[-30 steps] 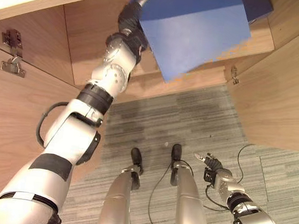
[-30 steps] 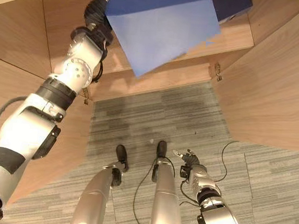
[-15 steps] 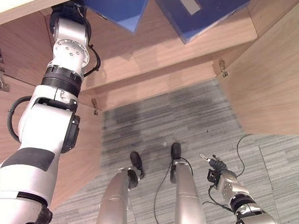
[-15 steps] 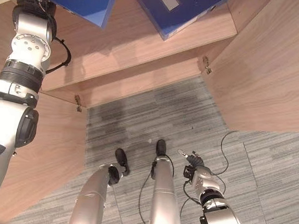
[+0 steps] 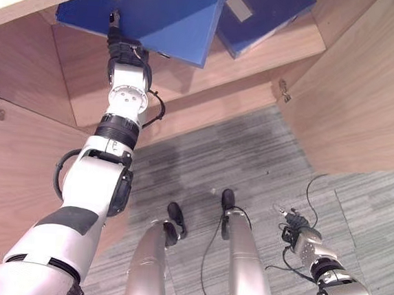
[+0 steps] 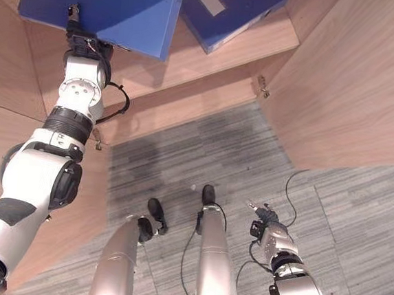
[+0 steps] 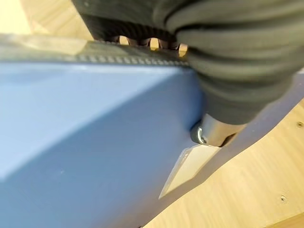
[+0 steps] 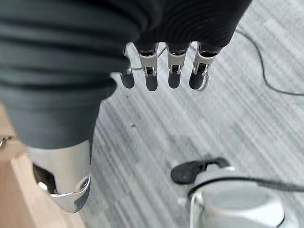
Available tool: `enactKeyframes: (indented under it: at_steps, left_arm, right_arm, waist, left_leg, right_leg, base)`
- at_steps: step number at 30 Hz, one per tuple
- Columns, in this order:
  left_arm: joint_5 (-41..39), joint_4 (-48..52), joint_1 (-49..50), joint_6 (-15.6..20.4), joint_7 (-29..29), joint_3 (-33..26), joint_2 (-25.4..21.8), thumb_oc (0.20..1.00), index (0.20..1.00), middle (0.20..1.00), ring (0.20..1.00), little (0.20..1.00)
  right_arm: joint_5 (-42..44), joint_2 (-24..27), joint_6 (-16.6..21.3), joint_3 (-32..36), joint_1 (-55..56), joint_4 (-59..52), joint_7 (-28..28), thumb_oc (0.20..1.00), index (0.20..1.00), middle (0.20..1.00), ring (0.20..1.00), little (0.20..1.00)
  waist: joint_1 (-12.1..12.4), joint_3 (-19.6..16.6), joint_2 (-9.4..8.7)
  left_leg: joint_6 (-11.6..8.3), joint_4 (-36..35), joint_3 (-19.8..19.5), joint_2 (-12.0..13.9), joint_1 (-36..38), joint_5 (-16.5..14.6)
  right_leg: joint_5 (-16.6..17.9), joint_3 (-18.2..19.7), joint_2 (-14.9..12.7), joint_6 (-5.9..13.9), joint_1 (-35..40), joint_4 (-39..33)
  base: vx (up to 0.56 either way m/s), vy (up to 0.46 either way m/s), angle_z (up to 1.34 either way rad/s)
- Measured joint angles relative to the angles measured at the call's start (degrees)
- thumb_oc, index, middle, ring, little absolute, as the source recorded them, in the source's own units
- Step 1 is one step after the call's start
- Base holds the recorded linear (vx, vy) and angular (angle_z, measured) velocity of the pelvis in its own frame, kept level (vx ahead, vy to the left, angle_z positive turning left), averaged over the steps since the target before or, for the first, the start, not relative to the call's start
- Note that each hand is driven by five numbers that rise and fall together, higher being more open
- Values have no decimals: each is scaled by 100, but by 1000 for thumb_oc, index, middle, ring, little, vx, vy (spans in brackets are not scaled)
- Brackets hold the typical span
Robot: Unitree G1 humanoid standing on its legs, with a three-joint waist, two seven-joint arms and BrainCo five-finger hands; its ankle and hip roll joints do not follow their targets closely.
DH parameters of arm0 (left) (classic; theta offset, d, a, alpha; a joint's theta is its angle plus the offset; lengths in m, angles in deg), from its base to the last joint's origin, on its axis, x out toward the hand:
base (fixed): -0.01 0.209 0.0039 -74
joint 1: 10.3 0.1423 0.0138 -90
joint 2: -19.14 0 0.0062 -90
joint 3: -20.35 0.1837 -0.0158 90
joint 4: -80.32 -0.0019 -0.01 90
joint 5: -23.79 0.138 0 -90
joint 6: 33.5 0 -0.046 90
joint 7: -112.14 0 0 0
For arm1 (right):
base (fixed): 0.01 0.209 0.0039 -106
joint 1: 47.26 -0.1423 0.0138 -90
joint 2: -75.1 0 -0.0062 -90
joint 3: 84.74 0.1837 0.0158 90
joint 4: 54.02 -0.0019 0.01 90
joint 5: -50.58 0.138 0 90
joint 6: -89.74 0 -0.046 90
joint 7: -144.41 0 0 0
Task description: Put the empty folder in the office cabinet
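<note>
- The flat blue cardboard folder is up inside the open light-wood office cabinet, tilted, its lower corner still behind the front edge of the shelf
- The left hand reaches up into the cabinet and meets the folder from below; in the left wrist view the dark ribbed cover lies against the folder's blue face and the thumb presses on a pale label at its edge
- The silver fingers show as short stubs over the folder's upper edge, so the hand grips the folder between fingers and thumb
- Just beside it, further right on the same shelf, lies a darker navy binder with a pale rectangular label, slanted, one corner toward the shelf front; the folder's right edge overlaps it
- The cabinet's wooden doors stand open on both sides, the right door reaching far forward, with a metal hinge at its inner edge
- The right hand hangs low by the robot's side above the grey striped carpet floor, holding nothing; the right wrist view shows its fingers straight and relaxed, side by side
</note>
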Motion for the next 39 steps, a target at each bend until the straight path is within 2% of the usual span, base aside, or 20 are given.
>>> enactKeyframes:
  at_steps: [5, 12, 13, 14, 22, 25, 26, 27, 34, 37, 39]
  left_arm:
    - [9, -64, -131, -94, -145, 175, -10, 200, 200, 200, 200, 200]
    - [57, -152, -161, -242, -175, 310, 23, 200, 200, 200, 200, 200]
    - [58, -152, -184, -246, -202, 282, -24, 200, 200, 200, 200, 200]
    - [58, -152, -206, -228, -219, 279, -51, 200, 200, 200, 200, 200]
    - [49, -153, -267, -214, -227, 160, 12, 200, 200, 200, 200, 200]
    - [51, -120, -260, -150, -207, 97, 1, 200, 200, 200, 200, 200]
    - [52, -99, -262, -130, -204, 64, -7, 200, 200, 200, 200, 200]
    - [52, 3, -262, -105, -195, 28, -4, 200, 200, 200, 200, 200]
    - [60, 375, -257, 34, -171, -21, -57, 200, 200, 200, 200, 200]
    - [46, 376, -266, 59, -165, -93, -86, 200, 200, 200, 200, 200]
    - [4, 385, -290, 93, -160, -151, -329, 200, 200, 200, 200, 200]
  right_arm:
    - [191, 5, 10, -20, -164, -21, 1, 1000, 1000, 1000, 1000, 1000]
    - [278, 23, 113, -63, -203, -281, 3, 1000, 1000, 1000, 1000, 1000]
    - [389, 38, 129, -59, -166, -406, 1, 1000, 1000, 1000, 1000, 1000]
    - [417, 41, 142, -50, -156, -456, 0, 1000, 1000, 1000, 1000, 1000]
    - [419, 150, 220, -65, -80, -676, -107, 1000, 1000, 1000, 1000, 1000]
    - [39, 418, 326, -498, 200, -2428, -220, 1000, 1000, 1000, 1000, 1000]
    - [-96, 464, 318, -552, 138, -2682, -240, 1000, 1000, 1000, 1000, 1000]
    - [-428, 688, 335, -712, 151, -3320, -308, 1000, 1000, 1000, 1000, 1000]
    - [-1465, 1009, 451, -756, -523, -3765, -441, 1000, 1000, 1000, 1000, 1000]
    - [-1689, 1071, 451, -738, -319, -3868, -426, 1000, 1000, 1000, 1000, 1000]
    - [-1850, 1150, 438, -637, 148, -3824, -421, 1000, 1000, 1000, 1000, 1000]
  waist:
    - [3, 9, -13]
    - [-72, 322, -161]
    - [-104, 361, -228]
    - [-127, 402, -289]
    - [-179, 444, -362]
    - [-294, 447, -372]
    - [-316, 447, -372]
    - [-330, 447, -372]
    - [-244, 439, -382]
    - [-246, 439, -382]
    - [-310, 438, -384]
  left_leg:
    - [62, 309, 33, 77, -472, -101]
    - [52, 951, -191, 207, -785, -381]
    - [45, 1042, -218, 220, -847, -413]
    - [37, 1069, -209, 223, -859, -425]
    - [51, 1193, -240, 266, -1246, -445]
    - [35, 1197, -276, 266, -1244, -457]
    - [34, 1198, -280, 267, -1243, -462]
    - [37, 1189, -269, 269, -1242, -468]
    - [37, 1136, -279, 275, -1218, -468]
    - [34, 1106, -282, 274, -1218, -469]
    - [29, 1085, -294, 273, -1218, -472]
  right_leg:
    - [-20, 11, 0, -23, -469, 256]
    - [-365, -130, -8, -82, -678, 880]
    - [-430, -144, -14, -72, -737, 983]
    - [-443, -135, -17, -75, -764, 1018]
    - [-401, -202, -10, -101, -1124, 1097]
    - [-413, -231, -5, -122, -1112, 1102]
    - [-418, -235, -4, -128, -1109, 1100]
    - [-420, -224, 0, -129, -1121, 1098]
    - [-430, -261, -11, -140, -1081, 1086]
    - [-434, -285, -20, -146, -1075, 1061]
    - [-439, -309, -25, -153, -1067, 1048]
  base:
    - [-16, -4, -3]
    - [26, -31, 6]
    - [20, -19, 3]
    - [0, 0, 0]
    - [22, -39, 0]
    - [23, -7, 1]
    - [37, 13, -2]
    - [0, 0, 0]
    - [0, 0, 0]
    - [48, -16, 2]
    - [45, -20, 0]
